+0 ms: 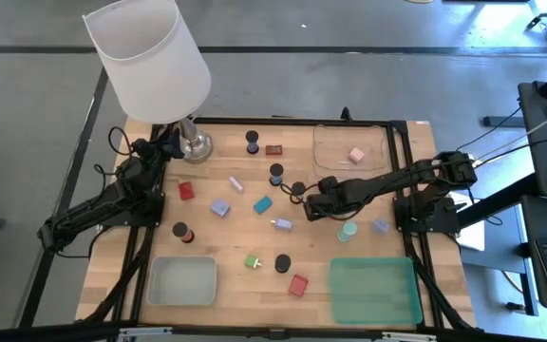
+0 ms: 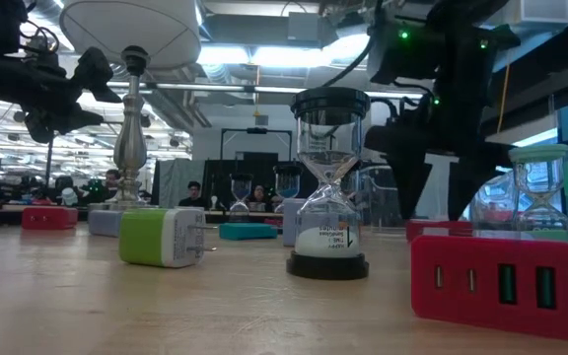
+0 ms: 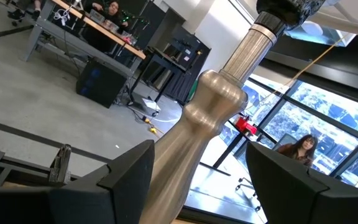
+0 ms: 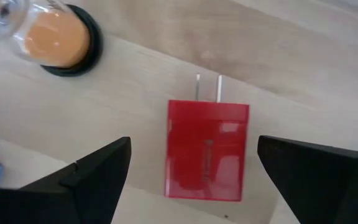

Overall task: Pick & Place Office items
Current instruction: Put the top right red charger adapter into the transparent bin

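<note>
Office items lie scattered over the wooden table: small hourglasses (image 1: 276, 174), red (image 1: 186, 190), lilac-blue (image 1: 219, 206) and teal (image 1: 262, 204) blocks, and a green one (image 1: 253, 261). My right gripper (image 1: 310, 201) hangs open mid-table, pointing steeply down. In its wrist view a red plug block (image 4: 208, 149) lies flat on the wood under its spread fingers (image 4: 193, 149), prongs up in the picture; the high view hides this block. An orange-sand hourglass (image 4: 64, 37) stands beside it. My left gripper (image 1: 166, 144) waits open at the far left, with the lamp's metal stem (image 3: 213, 118) right before its fingers.
The white-shaded lamp (image 1: 150, 57) stands at the far left corner. A clear tray (image 1: 321, 133) at the back holds a pink block (image 1: 356, 154). A grey tray (image 1: 155, 282) and a green tray (image 1: 376, 290) sit along the near edge. People sit in the room behind.
</note>
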